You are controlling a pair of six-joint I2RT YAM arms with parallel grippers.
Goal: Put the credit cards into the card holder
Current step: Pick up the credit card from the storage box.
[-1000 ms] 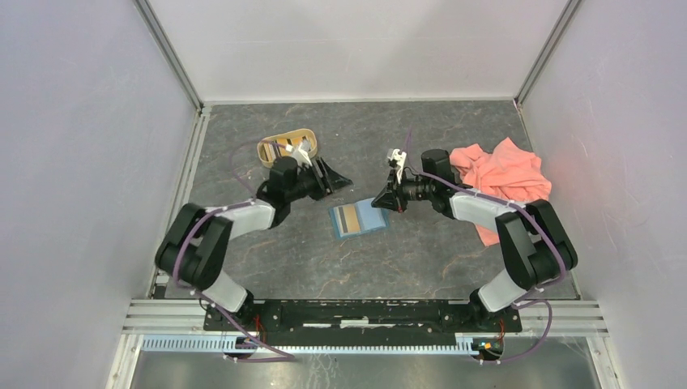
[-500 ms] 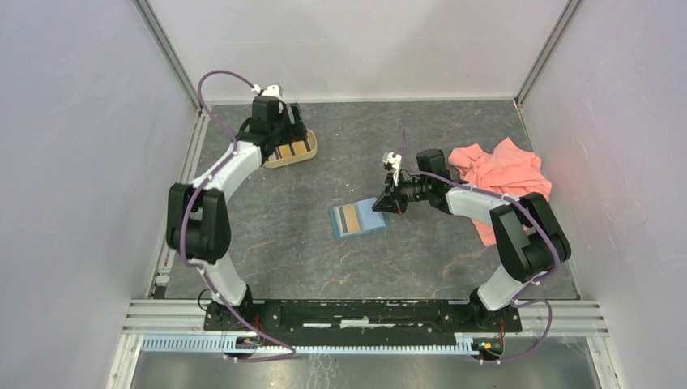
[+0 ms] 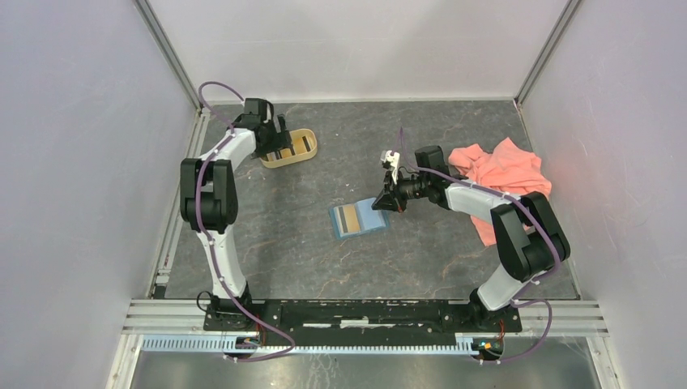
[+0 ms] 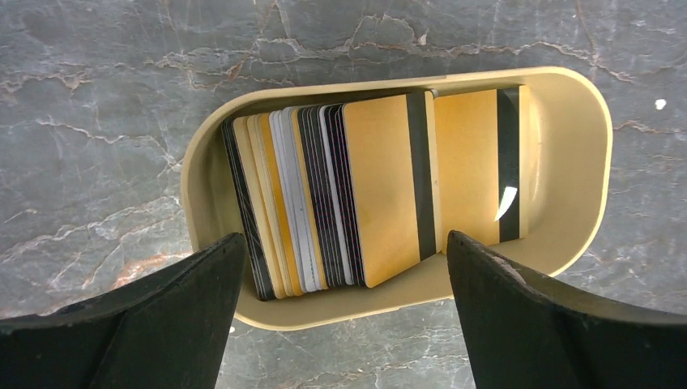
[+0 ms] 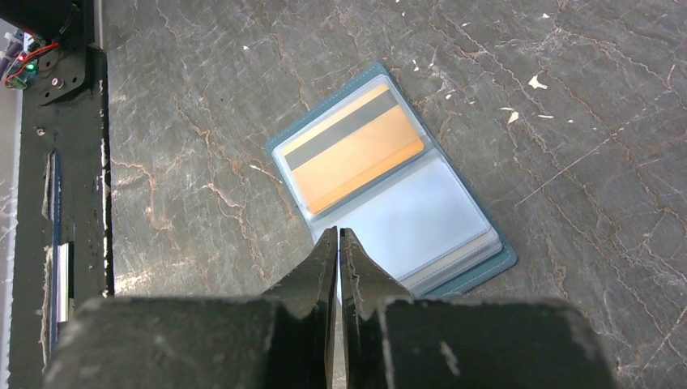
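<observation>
Left gripper (image 4: 344, 239): fingers spread wide with nothing between them, poised directly over the tan tray (image 4: 595, 162) at the far-left corner of the bench (image 3: 454, 267).
Bearing to target: the credit cards (image 4: 324, 194) lie straight ahead of the left gripper, inside the gap between its two fingers.
Card attitude: most cards stand on edge in a leaning pack at one end of the tray. One gold card (image 4: 478, 162) lies flatter at the other end.
Long axis: the tray's long axis runs along the line joining the two fingers. The card faces are turned along that same line, so closing the fingers would press on faces, not edges.
Judgement: the spread takes in the whole pack, so lifting a single card probably calls for centring on the outermost gold card (image 4: 385, 190) before closing.
Nearer arm: the left arm is nearer, at the tray. The right arm is well apart from the tray.
Right gripper (image 5: 339, 235): fingers pressed together, no card visible between them, tips at the near edge of the card holder (image 5: 405, 215).
Card holder: lies open and flat near the bench centre, with one gold card (image 5: 356, 154) already in the pocket farther from the right gripper. The nearer pocket looks unfilled.
</observation>
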